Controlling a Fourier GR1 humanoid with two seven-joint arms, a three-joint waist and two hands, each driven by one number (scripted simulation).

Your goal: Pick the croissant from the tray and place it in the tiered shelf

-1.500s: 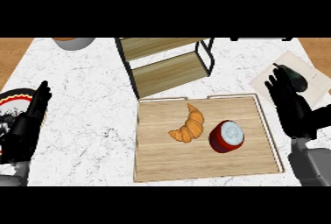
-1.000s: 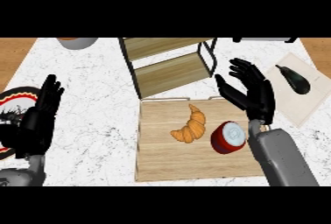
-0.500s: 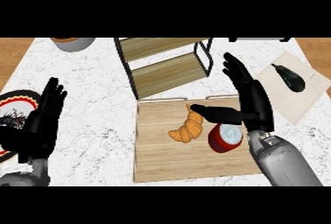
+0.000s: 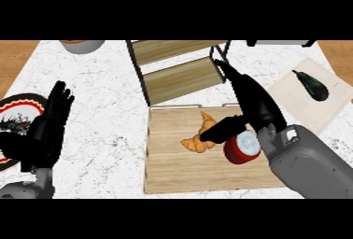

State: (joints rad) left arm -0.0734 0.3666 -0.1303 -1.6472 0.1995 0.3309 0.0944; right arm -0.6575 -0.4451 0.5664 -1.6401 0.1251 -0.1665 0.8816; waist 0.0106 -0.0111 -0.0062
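Marble counter [image 4: 96,93] bore a wooden tray [image 4: 179,172], the croissant [image 4: 198,140] lying toward its 12 o'clock edge, just short of the tiered shelf [image 4: 183,77]. The right hand [image 4: 251,100] hung open above, fingers straight, thumb at the croissant's 3 o'clock side, grasping nothing. The left hand [image 4: 45,130] rested open at 9 o'clock.

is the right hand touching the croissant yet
Cannot tell. In the head view the thumb of the right hand overlaps the right edge of the croissant, but looking steeply down hides whether it rests on it or hangs above.
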